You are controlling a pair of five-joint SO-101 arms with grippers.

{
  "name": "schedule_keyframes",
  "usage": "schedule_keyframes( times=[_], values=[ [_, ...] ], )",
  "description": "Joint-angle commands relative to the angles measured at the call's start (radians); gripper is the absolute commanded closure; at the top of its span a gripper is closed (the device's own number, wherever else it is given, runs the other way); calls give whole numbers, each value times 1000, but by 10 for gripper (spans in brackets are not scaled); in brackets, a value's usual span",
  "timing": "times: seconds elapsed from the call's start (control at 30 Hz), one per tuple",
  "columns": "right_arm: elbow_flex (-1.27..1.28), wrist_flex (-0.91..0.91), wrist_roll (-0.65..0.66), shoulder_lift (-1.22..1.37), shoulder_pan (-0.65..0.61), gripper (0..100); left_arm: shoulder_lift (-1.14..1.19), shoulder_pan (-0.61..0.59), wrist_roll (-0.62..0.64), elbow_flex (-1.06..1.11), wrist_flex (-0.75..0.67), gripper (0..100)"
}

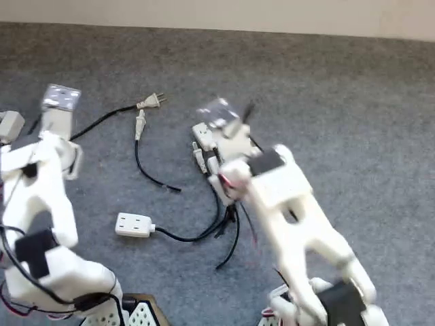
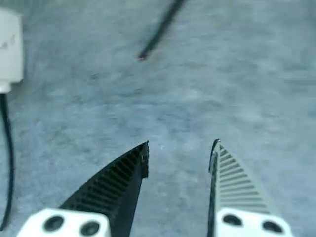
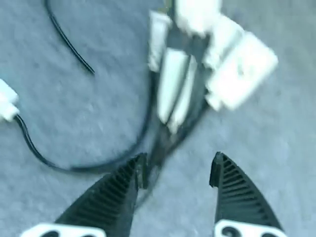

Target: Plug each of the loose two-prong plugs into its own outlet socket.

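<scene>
Grey carpet [image 1: 353,88] is covering the whole work surface. Left gripper [image 2: 180,145] is hanging over bare carpet, jaws standing wide apart, gripping nothing. In its wrist view a white block [image 2: 10,49] with a dark cable running off it is sitting at the frame edge. A loose black cord end [image 2: 158,27] is lying farther out. Can't tell which block that is.

Right gripper [image 3: 178,158] is gaping wide too and holding nothing. It is hovering just over a bundle of black cords [image 3: 159,145] that is passing close by one finger [image 3: 116,192]. Just beyond the tips a cluster of long white plugs [image 3: 170,86] is lying against a white outlet block [image 3: 242,66], touching it. It's blurry, so can't tell if any plug is seated.

In the high view the right arm [image 1: 292,204] is stretching over that cluster near the middle of the carpet. A white outlet socket [image 1: 132,225] is lying well apart from it, nearer the left arm [image 1: 41,197], its black cord [image 1: 183,238] curving back toward the bundle. A two-prong plug [image 1: 152,102] is lying loose farther back with its prongs bare. A second white plug [image 1: 139,124] is lying just beside it, and neither is sitting in a socket.
</scene>
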Motion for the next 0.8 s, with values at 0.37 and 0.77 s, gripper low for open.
schedule_keyframes(
  times=[0.37,0.77],
  values=[
    [-641,-122,-64,727,-131,792,268,-259,-167,-303,-15,800],
    [-651,-113,-114,796,-124,792,275,-268,-167,-303,-17,800]
  ],
)
